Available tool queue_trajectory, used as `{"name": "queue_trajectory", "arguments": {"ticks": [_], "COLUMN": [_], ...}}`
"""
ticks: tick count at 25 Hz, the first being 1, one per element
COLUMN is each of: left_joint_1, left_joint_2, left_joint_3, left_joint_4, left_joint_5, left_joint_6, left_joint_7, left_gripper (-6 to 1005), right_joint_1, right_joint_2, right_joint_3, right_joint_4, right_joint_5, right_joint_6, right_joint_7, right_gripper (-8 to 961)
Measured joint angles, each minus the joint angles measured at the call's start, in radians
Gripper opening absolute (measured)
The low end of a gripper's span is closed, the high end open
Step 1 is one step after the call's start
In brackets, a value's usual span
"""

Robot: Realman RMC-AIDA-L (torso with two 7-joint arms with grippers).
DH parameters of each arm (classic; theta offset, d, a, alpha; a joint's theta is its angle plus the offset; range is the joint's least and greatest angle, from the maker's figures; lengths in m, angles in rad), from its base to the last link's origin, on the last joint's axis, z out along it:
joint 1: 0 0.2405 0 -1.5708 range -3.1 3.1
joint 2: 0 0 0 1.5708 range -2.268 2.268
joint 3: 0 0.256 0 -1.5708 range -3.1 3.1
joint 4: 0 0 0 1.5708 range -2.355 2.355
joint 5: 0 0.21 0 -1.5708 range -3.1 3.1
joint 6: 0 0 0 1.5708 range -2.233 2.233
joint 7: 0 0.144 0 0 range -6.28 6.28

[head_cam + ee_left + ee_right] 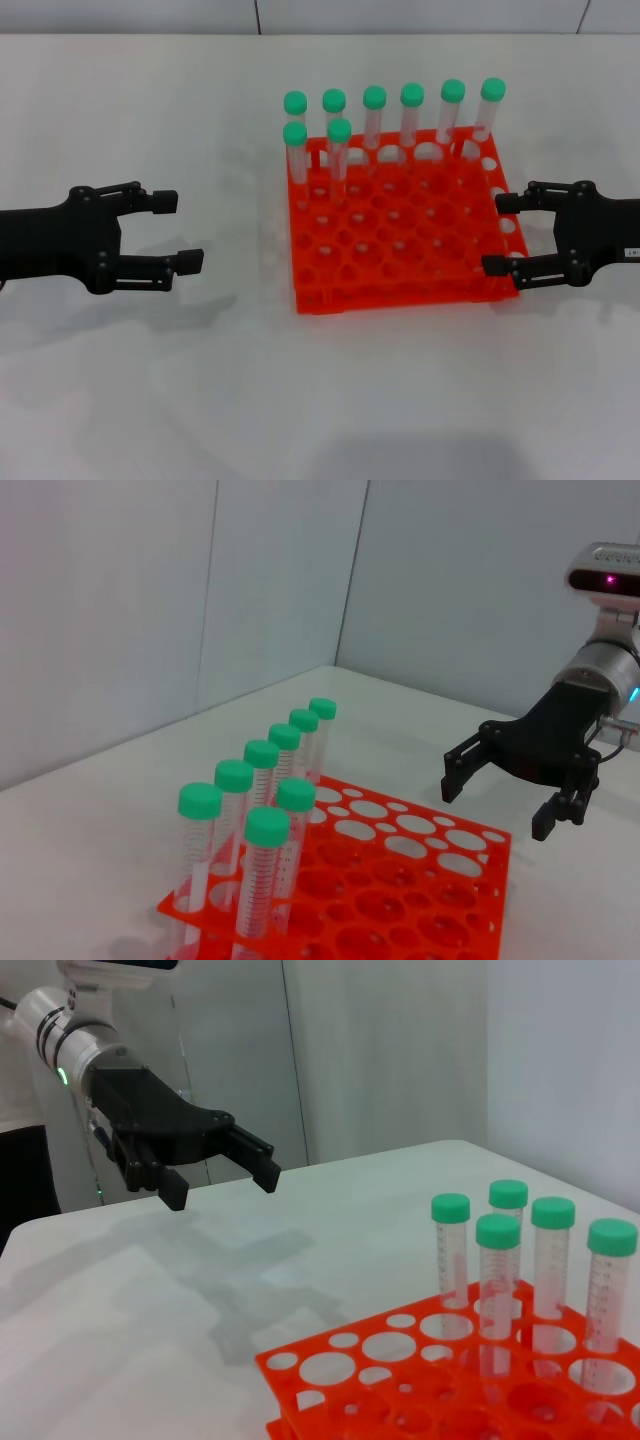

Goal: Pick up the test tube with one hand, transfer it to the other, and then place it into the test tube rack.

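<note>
Left gripper [178, 231] nearest, spread and empty, hovering over bare table [200, 400] well clear of test tube rack [400, 240]; right gripper [505, 234] also spread and empty, just off the rack's right edge, probably staged for handover. Eight green-capped tubes [340, 150] upright along the rack's back; none loose. White label [632, 253] on right gripper unreadable.

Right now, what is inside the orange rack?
Eight green-capped tubes stand in the test tube rack: six along the far row, two just in front. Other holes look empty; lower tier partly hidden.
</note>
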Motion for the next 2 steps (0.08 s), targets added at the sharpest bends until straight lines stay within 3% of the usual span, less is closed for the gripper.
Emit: {"name": "queue_trajectory", "arguments": {"ticks": [2], "left_joint_1": [-0.002], "left_joint_2": [0.000], "left_joint_3": [0.000], "left_joint_4": [0.000], "left_joint_5": [0.001], "left_joint_6": [0.000], "left_joint_7": [-0.001], "left_gripper": [887], "right_joint_1": [0.000], "right_joint_2": [0.000], "right_joint_3": [0.000], "right_joint_4": [0.000], "right_joint_5": [0.000], "right_joint_6": [0.000], "right_joint_7": [0.000], "right_gripper": [847]}}
